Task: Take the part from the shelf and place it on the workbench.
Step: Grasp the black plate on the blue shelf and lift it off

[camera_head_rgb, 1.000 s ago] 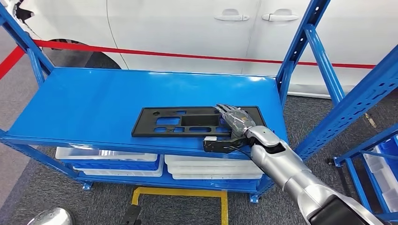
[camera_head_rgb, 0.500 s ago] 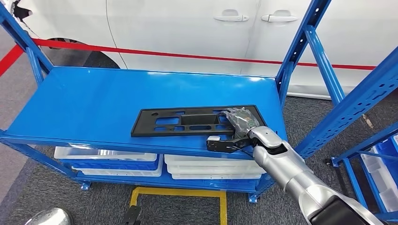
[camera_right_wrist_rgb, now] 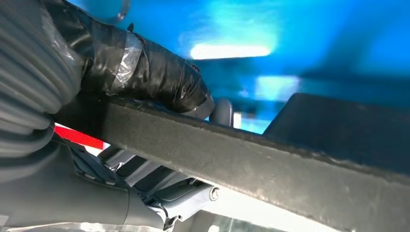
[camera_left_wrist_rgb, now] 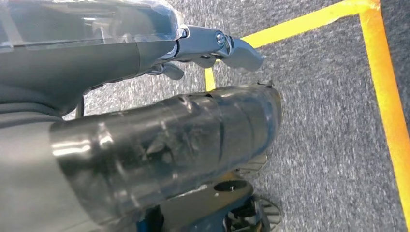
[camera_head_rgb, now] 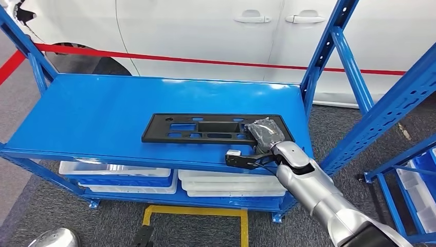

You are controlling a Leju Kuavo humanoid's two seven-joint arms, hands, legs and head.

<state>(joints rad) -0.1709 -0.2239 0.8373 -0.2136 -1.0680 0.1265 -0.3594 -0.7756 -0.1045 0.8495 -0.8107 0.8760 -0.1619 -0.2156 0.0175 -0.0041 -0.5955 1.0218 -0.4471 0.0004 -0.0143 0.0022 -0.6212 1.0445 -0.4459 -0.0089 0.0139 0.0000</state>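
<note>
A flat black panel part [camera_head_rgb: 205, 128] with several cut-outs lies on the top board of the blue shelf [camera_head_rgb: 103, 113], near its front right. My right hand [camera_head_rgb: 265, 135] grips the part's right end, with the fingers curled over its top. In the right wrist view the taped dark thumb lies along the part's edge [camera_right_wrist_rgb: 290, 164], which runs across the picture. My left hand [camera_left_wrist_rgb: 193, 125] hangs over grey carpet and holds nothing, its fingers [camera_left_wrist_rgb: 217, 43] apart from the thumb.
White bins [camera_head_rgb: 118, 172] sit on the lower shelf. A slanted blue upright [camera_head_rgb: 334, 51] rises just right of the part. A second blue rack [camera_head_rgb: 411, 175] stands at the right. A white car [camera_head_rgb: 205, 31] is behind the shelf. Yellow tape [camera_head_rgb: 195, 211] marks the floor.
My right hand's fingers have curled from flat onto the part's right end. The part has shifted slightly away from the shelf's front edge.
</note>
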